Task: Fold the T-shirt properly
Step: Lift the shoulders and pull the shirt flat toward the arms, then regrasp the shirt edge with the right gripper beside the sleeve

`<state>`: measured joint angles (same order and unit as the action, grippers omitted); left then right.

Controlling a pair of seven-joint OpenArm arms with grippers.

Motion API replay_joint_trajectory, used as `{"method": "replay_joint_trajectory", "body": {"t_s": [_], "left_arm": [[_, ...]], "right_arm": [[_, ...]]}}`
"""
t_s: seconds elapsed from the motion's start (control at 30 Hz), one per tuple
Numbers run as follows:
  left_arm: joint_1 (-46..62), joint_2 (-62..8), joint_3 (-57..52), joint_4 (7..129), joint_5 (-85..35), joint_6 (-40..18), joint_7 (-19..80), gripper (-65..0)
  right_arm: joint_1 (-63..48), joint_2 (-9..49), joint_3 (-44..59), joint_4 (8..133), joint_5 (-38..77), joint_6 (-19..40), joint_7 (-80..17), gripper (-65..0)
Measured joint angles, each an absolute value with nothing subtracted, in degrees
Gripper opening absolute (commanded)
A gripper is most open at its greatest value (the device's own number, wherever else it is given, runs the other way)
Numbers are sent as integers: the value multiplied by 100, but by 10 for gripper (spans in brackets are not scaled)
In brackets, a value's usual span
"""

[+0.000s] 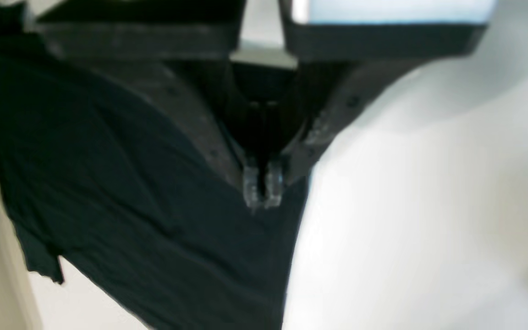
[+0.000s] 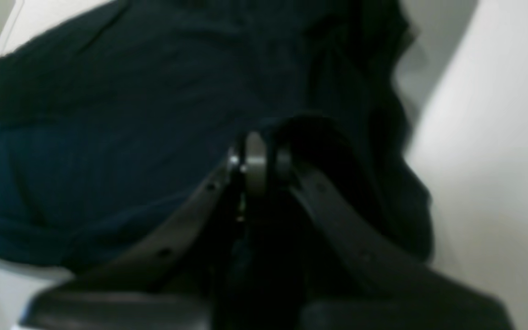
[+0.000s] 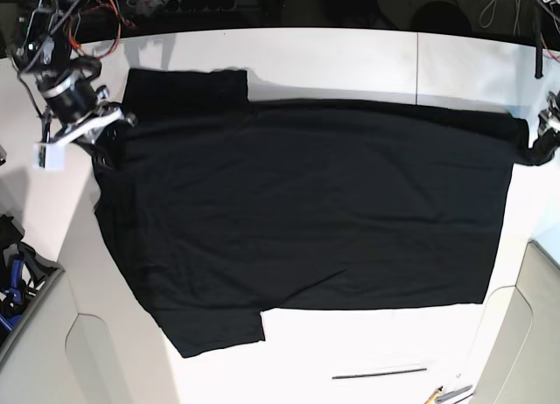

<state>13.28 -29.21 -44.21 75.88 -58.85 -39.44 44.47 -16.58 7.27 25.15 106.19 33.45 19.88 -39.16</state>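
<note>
On white table [image 3: 350, 63]: T-shirt [image 3: 306, 212] spread, plain black; both tools [image 1: 262, 185] [image 2: 257, 160] pinching edges.

Both wrist views are blurred. We cannot make out cloth between the left gripper [image 1: 262, 185] fingertips. The right gripper [image 2: 257, 158] tips are hidden against the T-shirt [image 3: 306, 212]. In the base view, the left gripper sits half cut off at the edge.
</note>
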Motion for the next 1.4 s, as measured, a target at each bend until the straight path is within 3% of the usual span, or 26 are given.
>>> {"method": "replay_joint_trajectory", "body": {"t_s": [0.57,0.6,0.67,0.73,1.0,1.23,1.4], "left_arm": [[1267,-2985,-4418,7588,-5231,-3839,4195,-650],[1267,-2985,-4418,7588,-5238,-3839,4195,-613],[1267,-2987,-4418,7588,-5315,-3839,4195,-467],[1267,-2989,-4421,7588,-5336,-3833,4193,-406],[1271,-2987,-4421,7588,-5334,-3822,4193,-406],[1271,-2987,-4421,7588,-5332,-3819,4193,-406],[1271,-2987,-4421,7588,-5336,-3817,4198,-406]], "right_arm": [[-825,727,2510,9522,3317,1973,-3865,-641],[-825,727,2510,9522,3319,1973,-3865,-546],[-823,729,2510,9524,3336,2012,-3857,-371],[-825,731,2512,9524,3382,2303,-3861,-315],[-1052,727,2528,10241,3413,2399,-4278,-316],[-2060,729,2532,11323,3387,2394,-4348,-316],[-2622,696,2532,11240,3146,2154,-4307,-316]]}}
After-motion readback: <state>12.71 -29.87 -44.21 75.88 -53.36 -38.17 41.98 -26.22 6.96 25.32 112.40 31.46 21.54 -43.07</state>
